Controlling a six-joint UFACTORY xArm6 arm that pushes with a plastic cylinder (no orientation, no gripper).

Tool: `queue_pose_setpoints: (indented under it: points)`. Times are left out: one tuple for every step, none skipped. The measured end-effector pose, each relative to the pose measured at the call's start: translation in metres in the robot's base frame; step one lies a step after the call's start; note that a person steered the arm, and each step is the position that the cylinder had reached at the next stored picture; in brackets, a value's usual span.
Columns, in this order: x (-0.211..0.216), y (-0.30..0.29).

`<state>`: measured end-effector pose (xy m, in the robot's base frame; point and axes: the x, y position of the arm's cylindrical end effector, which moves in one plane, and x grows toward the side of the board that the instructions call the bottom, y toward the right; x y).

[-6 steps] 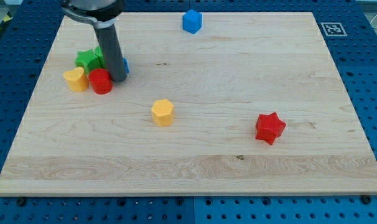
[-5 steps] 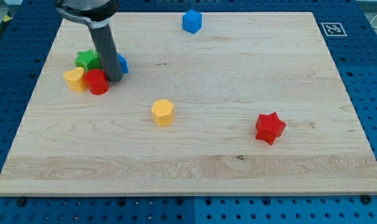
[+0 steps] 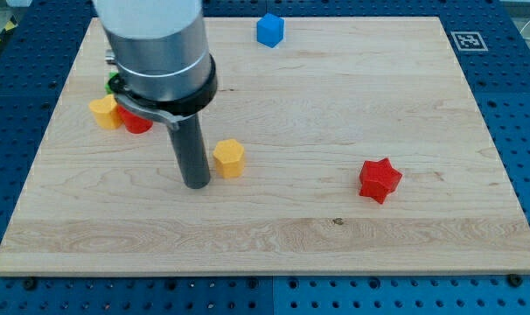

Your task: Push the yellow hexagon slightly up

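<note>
Currently my tip rests on the table just to the view's left of the yellow hexagon, slightly lower in the view than the block's centre. Whether the rod touches the hexagon cannot be determined; the gap, if any, is very narrow. The rod stands upright, and the arm's grey cylindrical body above it covers much of the table's upper left area.

The yellow hexagon sits a little left of the table's centre, with bare wood on its other sides.

No hand is fitted: the arm ends in the plain rod, so it has no opening width to report and it holds nothing.

Block positions:
- Blue block, roughly cube-like: near the table's top edge, centre, well apart from everything else.
- Red star: towards the view's right, well apart from the hexagon.
- Yellow block, shape unclear: near the left edge, touching or just beside a red block that is partly hidden by the arm.
- Green block: only a sliver shows beside the arm's body, above the yellow block; its shape cannot be made out.

A black-and-white marker lies on the blue surface just outside the table's top right corner.
</note>
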<state>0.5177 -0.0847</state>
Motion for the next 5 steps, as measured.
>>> queue_pose_setpoints:
  points:
    - [0.000, 0.021]
    - [0.002, 0.043]
    - [0.002, 0.055]
    - [-0.003, 0.061]
    - [-0.015, 0.061]
